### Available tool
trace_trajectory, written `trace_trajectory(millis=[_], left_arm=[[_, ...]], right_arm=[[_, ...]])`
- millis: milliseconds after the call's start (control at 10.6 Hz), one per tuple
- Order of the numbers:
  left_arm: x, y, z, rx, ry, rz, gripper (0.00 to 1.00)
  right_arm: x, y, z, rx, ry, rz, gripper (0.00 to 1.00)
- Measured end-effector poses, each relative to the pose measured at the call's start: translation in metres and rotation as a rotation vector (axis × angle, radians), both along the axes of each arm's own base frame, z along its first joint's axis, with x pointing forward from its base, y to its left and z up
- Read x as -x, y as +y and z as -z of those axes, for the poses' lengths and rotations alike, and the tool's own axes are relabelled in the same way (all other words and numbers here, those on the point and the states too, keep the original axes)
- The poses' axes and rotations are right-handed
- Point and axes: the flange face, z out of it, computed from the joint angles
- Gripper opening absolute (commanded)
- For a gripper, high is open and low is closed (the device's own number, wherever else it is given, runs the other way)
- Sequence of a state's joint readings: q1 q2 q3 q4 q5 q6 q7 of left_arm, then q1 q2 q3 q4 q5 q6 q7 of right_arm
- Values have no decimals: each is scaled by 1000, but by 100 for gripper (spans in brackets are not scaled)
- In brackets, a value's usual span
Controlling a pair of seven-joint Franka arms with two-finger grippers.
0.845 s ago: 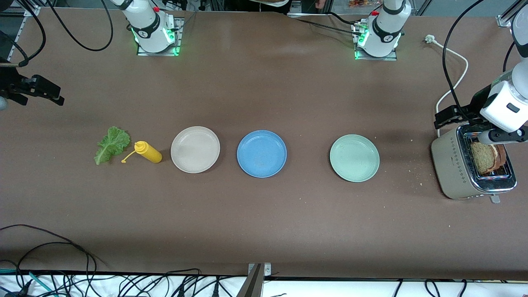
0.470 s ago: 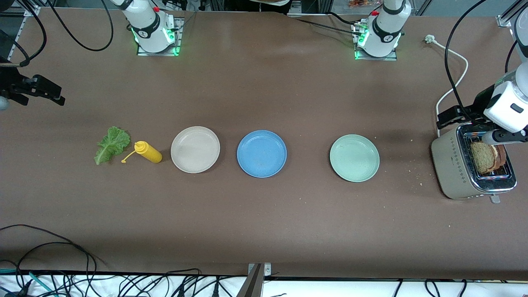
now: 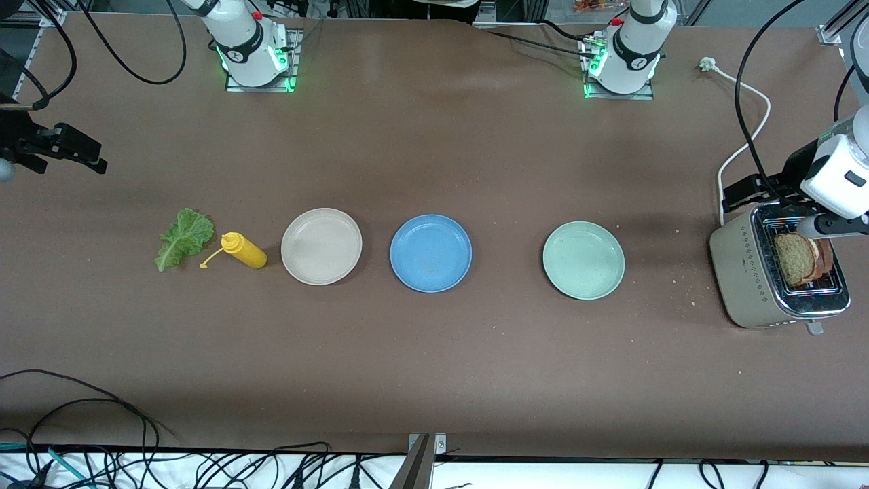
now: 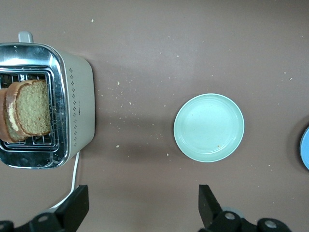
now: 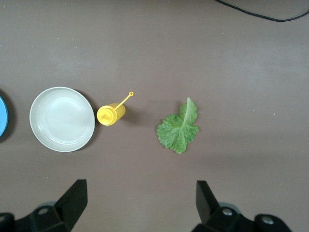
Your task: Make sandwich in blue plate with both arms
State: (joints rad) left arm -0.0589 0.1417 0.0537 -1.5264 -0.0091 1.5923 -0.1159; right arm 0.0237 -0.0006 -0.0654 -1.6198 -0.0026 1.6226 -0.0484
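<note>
The blue plate [image 3: 430, 252] lies empty in the middle of the table; its edge shows in the left wrist view [image 4: 305, 147] and the right wrist view [image 5: 2, 118]. Two brown toast slices [image 3: 802, 258] stand in the toaster [image 3: 753, 278] at the left arm's end, also in the left wrist view [image 4: 29, 108]. The green lettuce leaf [image 3: 183, 238] lies flat at the right arm's end, also in the right wrist view [image 5: 178, 128]. My left gripper [image 3: 738, 193] [image 4: 142, 208] is open and empty over the table beside the toaster. My right gripper [image 3: 75, 149] [image 5: 140, 203] is open and empty, over bare table near the lettuce.
A beige plate [image 3: 321, 246] and a mint-green plate [image 3: 583, 260] flank the blue plate. A yellow squeeze bottle [image 3: 243, 249] lies between lettuce and beige plate. The toaster's white cord [image 3: 747, 129] runs toward the robots' bases. Crumbs lie near the toaster.
The left arm's hand has shifted slightly toward its end of the table, uncovering more of the toaster top. The right arm has barely moved.
</note>
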Motion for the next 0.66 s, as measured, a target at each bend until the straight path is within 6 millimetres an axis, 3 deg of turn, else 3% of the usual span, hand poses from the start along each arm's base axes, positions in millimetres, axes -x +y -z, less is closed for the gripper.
trace_trajectory(millis=[376,657], left_arm=[[-3,0,13,-1,23,0,100],[-3,2,13,3,24,-3,100]], right_arm=[[0,0,0,0,-1,0,100],[-1,-3,-12,1,-26,6,100]])
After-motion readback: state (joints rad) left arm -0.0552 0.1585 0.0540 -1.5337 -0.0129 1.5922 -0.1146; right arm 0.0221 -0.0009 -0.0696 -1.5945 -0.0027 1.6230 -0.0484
